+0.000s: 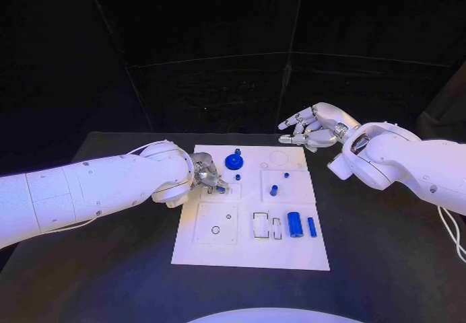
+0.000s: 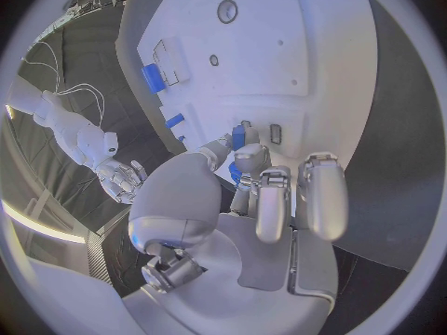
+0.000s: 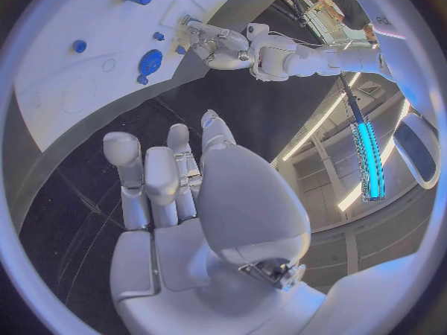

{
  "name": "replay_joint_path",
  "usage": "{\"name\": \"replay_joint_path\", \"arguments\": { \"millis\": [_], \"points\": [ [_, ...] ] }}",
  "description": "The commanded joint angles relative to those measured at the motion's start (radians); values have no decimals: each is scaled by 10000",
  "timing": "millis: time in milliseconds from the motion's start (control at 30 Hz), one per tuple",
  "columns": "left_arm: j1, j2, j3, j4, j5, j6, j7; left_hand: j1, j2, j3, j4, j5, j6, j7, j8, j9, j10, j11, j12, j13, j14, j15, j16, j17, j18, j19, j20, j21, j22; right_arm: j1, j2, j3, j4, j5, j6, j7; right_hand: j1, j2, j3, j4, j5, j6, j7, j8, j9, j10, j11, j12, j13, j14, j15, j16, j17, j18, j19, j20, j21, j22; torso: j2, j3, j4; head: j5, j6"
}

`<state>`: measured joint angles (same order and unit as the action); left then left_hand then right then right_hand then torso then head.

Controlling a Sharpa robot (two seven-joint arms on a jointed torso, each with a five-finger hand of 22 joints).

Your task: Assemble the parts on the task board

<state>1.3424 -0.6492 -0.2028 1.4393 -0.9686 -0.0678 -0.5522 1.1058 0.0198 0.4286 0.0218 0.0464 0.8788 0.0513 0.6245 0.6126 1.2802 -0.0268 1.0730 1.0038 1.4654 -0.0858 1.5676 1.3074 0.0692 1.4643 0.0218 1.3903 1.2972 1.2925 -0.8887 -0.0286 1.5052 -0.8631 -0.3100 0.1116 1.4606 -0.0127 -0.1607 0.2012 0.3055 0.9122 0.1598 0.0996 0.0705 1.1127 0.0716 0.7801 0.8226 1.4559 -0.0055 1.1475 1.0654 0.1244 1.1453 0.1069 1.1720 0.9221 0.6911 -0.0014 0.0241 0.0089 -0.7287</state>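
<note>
Small blue plastic part (image 2: 238, 136) pinched at the fingertips of the left hand (image 1: 206, 173), low over the left side of the white rectangular task board (image 1: 243, 252), near a small slot there. Seating of this piece judged the step in hand; next move calls for lining it up with its recess and pressing down gently. Nearby on the board: round blue disc with a knob (image 1: 234, 161), two short blue pegs (image 1: 275, 190) in a raised square panel, and a thick blue cylinder (image 1: 294, 222) beside a slimmer blue bar (image 1: 312, 227) toward the near edge. Right hand (image 1: 312, 128) raised off the far right corner of the board, above the black surface (image 1: 388, 269), fingers loosely spread, holding nothing.
</note>
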Motion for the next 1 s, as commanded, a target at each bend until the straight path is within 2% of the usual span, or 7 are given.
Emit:
{"name": "replay_joint_path", "arguments": {
  "millis": [33, 733, 833, 1000],
  "points": [
    [-24, -5, 5, -7, -504, -490, 80, -73, 5, 1586, -1516, 24, -33, -43, 65, 21, 88, 7, 36, 7, 1054, -17, 32, 2634, -131, 166, -13, -14, 13, 20, -2, 7, 2, -33, 60, 25, -34, 96, -85, -1, 50, -55, -4, 21, -8, -52, -11, -33, -13, -59, -2, -52, -15, 115, -56, -19, -50, -8, 17, -4, -17, 10, -9],
    [-140, 150, -2, -178, -597, 167, -233, -153, -53, 1684, -1478, 19, -38, -46, 96, 56, 111, 5, 76, 47, 1054, -21, 32, 2634, -132, 169, -17, -14, 21, 19, 48, 7, -14, -130, 102, 31, -46, 103, -94, 8, 51, -57, -2, 22, -7, -48, -10, -24, -11, -53, 0, -37, 10, 111, -43, -18, -45, 7, 18, 4, -20, -16, -86],
    [-148, 151, -3, -176, -597, 227, -245, -179, -71, 1701, -1463, 18, -37, -48, 105, 65, 109, 4, 72, 40, 1054, -22, 32, 2634, -132, 169, -18, -13, 24, 19, 52, 7, -19, -135, 111, 31, -46, 103, -94, 8, 51, -57, -2, 22, -7, -48, -10, -24, -11, -53, 0, -37, 10, 111, -43, -18, -45, 7, 14, 1, -13, -98, -100],
    [-152, 143, -3, -189, -597, 350, -258, -200, -83, 1712, -1450, 16, -37, -49, 111, 71, 113, 3, 79, 47, 1054, -22, 32, 2634, -135, 173, -19, -6, 37, 19, 61, 7, -28, -138, 126, 32, -53, 108, -101, 13, 53, -57, -2, 24, -7, -48, -10, -24, -16, -52, 1, -42, 8, 110, -36, -17, -44, 13, 16, 0, -7, -136, -111]
  ]
}}
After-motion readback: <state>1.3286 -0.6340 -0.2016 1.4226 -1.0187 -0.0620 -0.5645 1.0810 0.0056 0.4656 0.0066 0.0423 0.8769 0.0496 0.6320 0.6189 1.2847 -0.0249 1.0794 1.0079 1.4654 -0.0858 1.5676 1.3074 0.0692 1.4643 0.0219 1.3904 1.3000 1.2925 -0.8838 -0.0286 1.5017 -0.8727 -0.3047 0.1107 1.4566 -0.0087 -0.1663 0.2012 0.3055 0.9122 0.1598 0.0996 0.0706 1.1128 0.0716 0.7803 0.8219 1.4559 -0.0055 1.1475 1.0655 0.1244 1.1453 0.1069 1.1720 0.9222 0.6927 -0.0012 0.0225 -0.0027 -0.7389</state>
